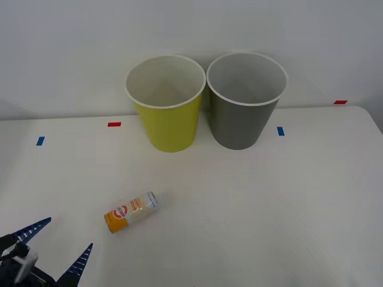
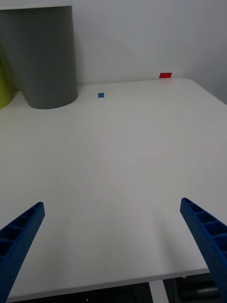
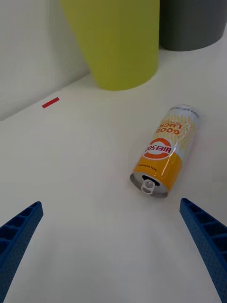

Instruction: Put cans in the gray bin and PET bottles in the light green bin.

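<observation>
1. Step in hand, as judged: reaching the left gripper (image 1: 52, 242) to a single can (image 1: 130, 211) lying on its side on the white tabletop (image 1: 269, 203) — not yet touched.
2. To do it well: closing across the round body rather than the ends, straddling the can squarely so it cannot roll away, then lifting clear before carrying toward the gray bin (image 1: 244, 113).
3. Left jaws spread wide, holding nothing; in the left wrist view the can (image 3: 166, 150) lies ahead of them, nearer one finger than the other, pull-tab end facing the camera.
4. Right gripper (image 2: 113, 246) also wide open and empty, hovering over bare tabletop near the robot's right edge — idle.
5. Gray bin upright at the back, just beside the light green bin (image 1: 167, 113); can well apart from both.
</observation>
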Available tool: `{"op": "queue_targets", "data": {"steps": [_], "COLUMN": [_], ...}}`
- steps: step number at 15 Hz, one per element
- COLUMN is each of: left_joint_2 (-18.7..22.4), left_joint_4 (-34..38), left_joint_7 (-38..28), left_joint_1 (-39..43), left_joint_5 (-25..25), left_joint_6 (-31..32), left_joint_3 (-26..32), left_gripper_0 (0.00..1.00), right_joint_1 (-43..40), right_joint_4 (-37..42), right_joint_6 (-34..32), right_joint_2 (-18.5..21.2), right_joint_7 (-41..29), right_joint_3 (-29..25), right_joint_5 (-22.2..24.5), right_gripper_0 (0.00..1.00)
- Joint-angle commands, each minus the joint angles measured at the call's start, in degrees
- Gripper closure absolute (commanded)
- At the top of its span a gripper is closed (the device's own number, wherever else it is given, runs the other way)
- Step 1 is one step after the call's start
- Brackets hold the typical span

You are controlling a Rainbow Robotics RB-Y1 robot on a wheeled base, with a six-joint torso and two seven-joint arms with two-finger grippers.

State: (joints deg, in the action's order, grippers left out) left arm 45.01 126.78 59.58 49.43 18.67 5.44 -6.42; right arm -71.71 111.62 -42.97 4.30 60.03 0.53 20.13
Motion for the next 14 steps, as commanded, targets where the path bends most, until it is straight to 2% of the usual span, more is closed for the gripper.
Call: {"op": "queue_targets", "data": {"steps": [1,4,7,9,12,14], "left_joint_2": [2.9,5.6,8.1,9.0,11.0,10.8], "left_joint_4": [6.5,8.7,10.9,11.7,12.2,12.1], "left_joint_7": [-0.1,-0.2,0.4,1.1,1.9,2.6], "left_joint_1": [-0.7,-3.0,-7.1,-10.1,-13.7,-16.6], "left_joint_5": [-0.6,-1.1,-6.1,-6.6,-11.9,-15.6], "left_joint_6": [-10.2,-16.4,-23.5,-28.5,-32.1,-35.2], "left_joint_3": [-2.0,-3.2,-5.1,-6.3,-6.3,-6.2], "left_gripper_0": [0.00,0.00,0.00,0.00,0.00,0.00], "right_joint_1": [0.0,0.0,0.0,0.0,0.0,0.0], "right_joint_4": [0.0,0.0,0.0,0.0,0.0,0.0], "right_joint_6": [0.0,0.0,0.0,0.0,0.0,0.0], "right_joint_2": [0.0,0.0,0.0,0.0,0.0,0.0], "right_joint_7": [0.0,0.0,0.0,0.0,0.0,0.0], "right_joint_3": [0.0,0.0,0.0,0.0,0.0,0.0], "right_joint_5": [0.0,0.0,0.0,0.0,0.0,0.0], "right_gripper_0": [0.00,0.00,0.00,0.00,0.00,0.00]}}
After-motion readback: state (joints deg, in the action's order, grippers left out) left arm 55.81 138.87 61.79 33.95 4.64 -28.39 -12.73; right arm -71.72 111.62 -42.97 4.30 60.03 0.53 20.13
